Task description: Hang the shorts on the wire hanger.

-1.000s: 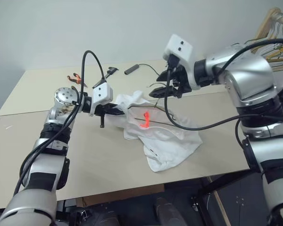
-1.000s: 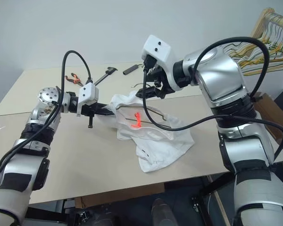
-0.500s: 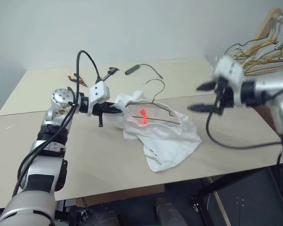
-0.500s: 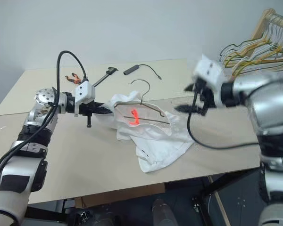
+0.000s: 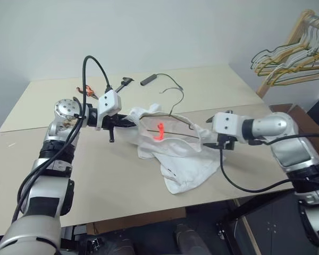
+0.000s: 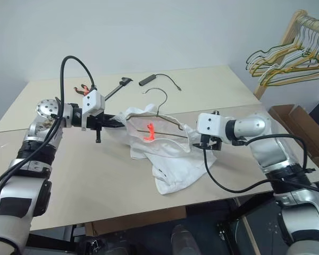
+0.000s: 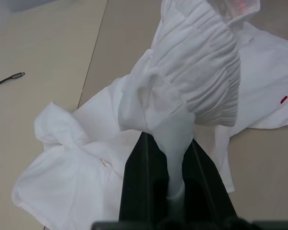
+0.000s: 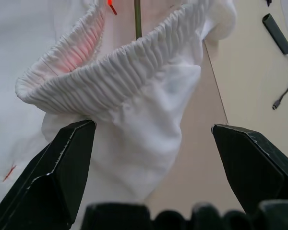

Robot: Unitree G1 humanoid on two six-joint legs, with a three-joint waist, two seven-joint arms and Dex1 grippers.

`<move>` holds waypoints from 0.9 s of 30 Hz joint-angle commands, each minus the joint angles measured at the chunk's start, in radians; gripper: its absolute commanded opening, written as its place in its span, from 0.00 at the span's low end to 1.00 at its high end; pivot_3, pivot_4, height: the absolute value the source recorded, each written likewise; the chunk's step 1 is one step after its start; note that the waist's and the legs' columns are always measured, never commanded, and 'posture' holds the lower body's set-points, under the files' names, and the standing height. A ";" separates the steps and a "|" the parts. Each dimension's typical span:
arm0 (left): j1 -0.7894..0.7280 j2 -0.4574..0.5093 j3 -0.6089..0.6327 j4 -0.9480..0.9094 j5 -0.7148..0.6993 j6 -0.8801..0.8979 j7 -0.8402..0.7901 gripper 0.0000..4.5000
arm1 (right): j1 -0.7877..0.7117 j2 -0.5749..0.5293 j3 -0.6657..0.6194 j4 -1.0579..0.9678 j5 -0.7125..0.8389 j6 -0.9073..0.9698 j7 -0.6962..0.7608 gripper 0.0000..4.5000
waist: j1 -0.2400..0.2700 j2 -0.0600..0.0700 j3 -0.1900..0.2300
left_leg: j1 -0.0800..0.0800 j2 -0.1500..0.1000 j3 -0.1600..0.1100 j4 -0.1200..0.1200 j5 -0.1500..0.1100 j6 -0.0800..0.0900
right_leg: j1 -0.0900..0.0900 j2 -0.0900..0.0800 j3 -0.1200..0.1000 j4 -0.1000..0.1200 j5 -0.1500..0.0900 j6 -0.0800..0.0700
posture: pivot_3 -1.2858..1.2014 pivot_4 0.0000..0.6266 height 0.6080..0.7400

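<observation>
On the tabletop [image 5: 95, 180], the shorts [image 5: 186, 159] sit bunched around the wire hanger [image 5: 170, 125]. The left hand [image 5: 128, 123] is pinched tight on the waistband, while the right hand [image 6: 198, 139] gapes wide and empty beside the other end. If the right grabs loose fabric rather than elastic, the waistband could slip off the wire.

Shorts [image 5: 175, 154] crumpled mid-table [image 5: 95, 186], wire hanger [image 5: 173, 114] lying inside the waistband, hook sticking out toward the far side. Left gripper [image 5: 128, 123] at the shorts' left edge, clamped on cloth. Right gripper [image 8: 153, 139] at the right edge, fingers spread wide just short of the waistband. Pliers [image 5: 85, 90], clamp tool [image 5: 122, 82] and cable [image 5: 159, 78] at far edge. Hanger rack [image 5: 295, 48] far right, off the table.
</observation>
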 commanded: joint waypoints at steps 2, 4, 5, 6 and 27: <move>-0.028 0.014 0.024 -0.037 -0.021 0.003 -0.002 0.00 | -0.090 0.047 0.018 0.085 -0.023 -0.053 0.035 0.99 | -0.001 0.000 0.000 | 0.002 0.000 0.000 0.000 0.000 0.000 | 0.001 0.000 0.000 0.000 0.000 0.000 | 0.49 0.05 1.00; -0.027 0.012 0.023 -0.040 -0.021 0.004 -0.001 0.00 | -0.128 0.082 0.028 0.140 -0.011 -0.039 0.067 0.99 | -0.001 0.000 0.000 | 0.003 0.000 0.000 0.000 0.000 0.000 | 0.003 0.000 -0.001 0.000 0.000 0.000 | 0.49 0.04 1.00; -0.024 0.011 0.023 -0.044 -0.022 0.005 -0.001 0.00 | -0.149 0.099 0.034 0.171 -0.013 -0.033 0.079 0.99 | -0.002 0.000 0.000 | 0.003 0.000 0.000 0.000 0.000 0.000 | 0.003 0.000 -0.001 0.000 0.000 0.000 | 0.49 0.04 1.00; -0.021 0.011 0.023 -0.050 -0.024 0.008 -0.001 0.00 | -0.170 0.113 0.041 0.206 -0.021 -0.034 0.090 0.99 | -0.002 0.000 0.000 | 0.003 0.000 -0.001 0.000 0.000 0.000 | 0.003 0.000 -0.001 0.000 0.000 0.000 | 0.49 0.04 1.00; 0.060 0.011 0.021 -0.154 -0.052 0.048 -0.003 0.00 | -0.195 0.104 -0.016 0.222 0.147 0.153 0.418 0.01 | 0.009 0.000 0.000 | 0.002 0.000 -0.003 0.000 0.000 0.000 | 0.003 -0.001 -0.003 0.000 0.000 0.000 | 0.49 0.05 1.00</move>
